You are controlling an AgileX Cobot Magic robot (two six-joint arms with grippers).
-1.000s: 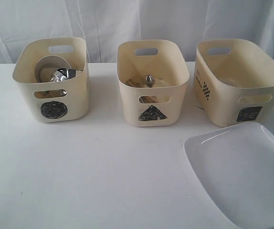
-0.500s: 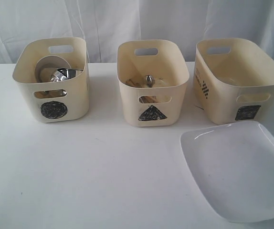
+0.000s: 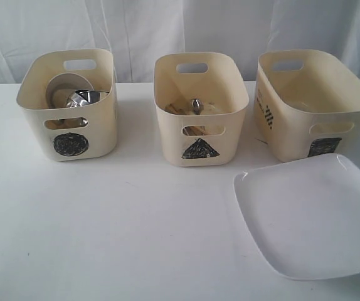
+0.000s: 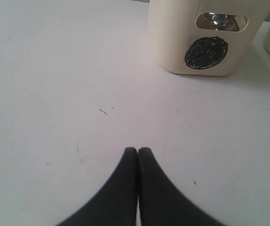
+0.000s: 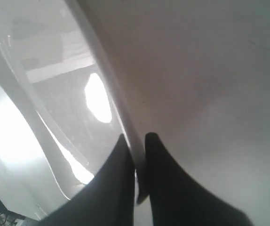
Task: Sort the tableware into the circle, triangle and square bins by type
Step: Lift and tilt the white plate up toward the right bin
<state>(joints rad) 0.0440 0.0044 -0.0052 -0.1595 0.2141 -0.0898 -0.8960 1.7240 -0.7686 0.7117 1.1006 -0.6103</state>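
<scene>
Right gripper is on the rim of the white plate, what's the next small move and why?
Probably lift the white plate off the table by its rim. The right gripper is pinched across that rim, so the grip looks made, and the plate lies outside the bins, just in front of the square bin, in which it likely belongs.

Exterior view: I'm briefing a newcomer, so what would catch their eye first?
The large white plate at front right stands out most, just before the square bin; the right wrist view shows the right gripper pinching its rim. In a row with that bin stand the circle bin on the left, shiny steel ware inside, and the triangle bin in the middle.
</scene>
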